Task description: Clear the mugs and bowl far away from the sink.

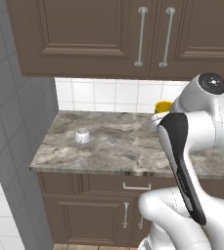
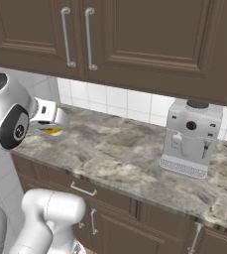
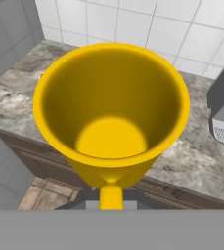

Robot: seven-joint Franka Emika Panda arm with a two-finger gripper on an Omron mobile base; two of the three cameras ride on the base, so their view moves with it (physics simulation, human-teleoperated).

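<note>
Mug, yellow: the yellow mug [image 3: 111, 117] is in the robot's pincer [image 3: 111, 196], seen from right above its mouth in the hand view. The pincer is pinched almost shut at the mug's 6 o'clock side, where its handle looks to be.
Why held so: the mug's mouth faces the camera and the table [image 1: 118, 144] edge and floor show past it, so it seems to hang in the air above the front of the table. I think the robot is carrying it to a spot far from the sink.
Inside the yellow mug: nothing. Just its smooth yellow bottom.
Mug, white: the white mug [image 1: 82, 135] stands mouth down, alone on the table, at about 9 o'clock from the yellow mug in the left base view. It looks put away already.
Inside the white mug: cannot tell, its mouth is down.
Coffee machine: the coffee machine [image 2: 191, 136] sits against the tiled wall, well apart at 3 o'clock.
Left to do: set the yellow mug down, I think.
</note>
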